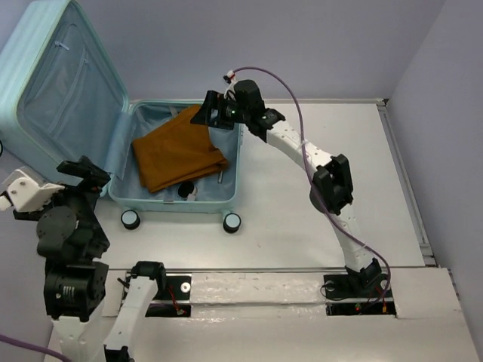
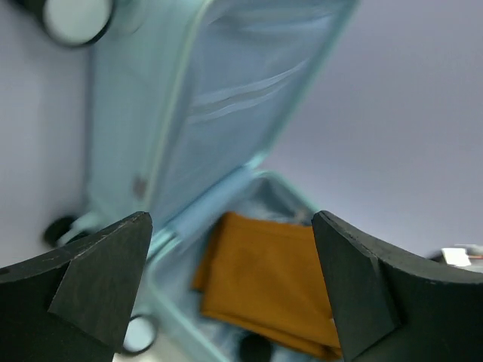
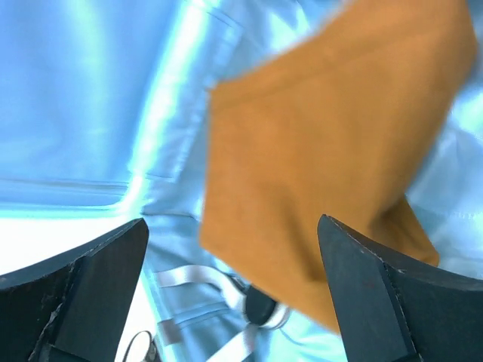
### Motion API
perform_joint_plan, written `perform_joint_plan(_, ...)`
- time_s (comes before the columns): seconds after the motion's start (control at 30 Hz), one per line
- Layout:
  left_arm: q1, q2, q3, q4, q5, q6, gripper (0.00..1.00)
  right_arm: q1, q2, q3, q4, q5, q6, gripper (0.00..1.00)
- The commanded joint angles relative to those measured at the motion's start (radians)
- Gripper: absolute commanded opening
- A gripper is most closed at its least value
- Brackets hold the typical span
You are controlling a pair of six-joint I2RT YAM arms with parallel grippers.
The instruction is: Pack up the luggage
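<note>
The luggage (image 1: 72, 90) lies open at the far left of the table (image 1: 302, 219), lid raised and a cloth (image 1: 177, 154) in its base, and with the left gripper (image 2: 230, 219) and right gripper (image 3: 232, 221) both gaping empty, its stiff, bulky, slick shell looks best taken by the lid's rim.

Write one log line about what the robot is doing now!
luggage: open, lid up | orange cloth: lying inside luggage | left gripper: open, empty, beside luggage | right gripper: open, empty, over orange cloth
</note>
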Motion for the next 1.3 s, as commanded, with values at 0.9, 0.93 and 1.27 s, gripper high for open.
perform_joint_plan(0.9, 0.189, 0.443, -0.281, 0.639, -0.611, 0.418, 0.77, 0.036, -0.487, -0.778, 0.099, 0.218, -0.384, 1.0)
perform_joint_plan(0.93, 0.192, 0.456, -0.27, 0.638, -0.611, 0.42, 0.76, 0.036, -0.482, -0.786, 0.099, 0.218, -0.387, 1.0)
perform_joint_plan(1.27, 0.283, 0.517, -0.253, 0.572, -0.511, 0.3, 0.09, 0.045, -0.43, -0.807, 0.118, 0.166, -0.392, 0.7)
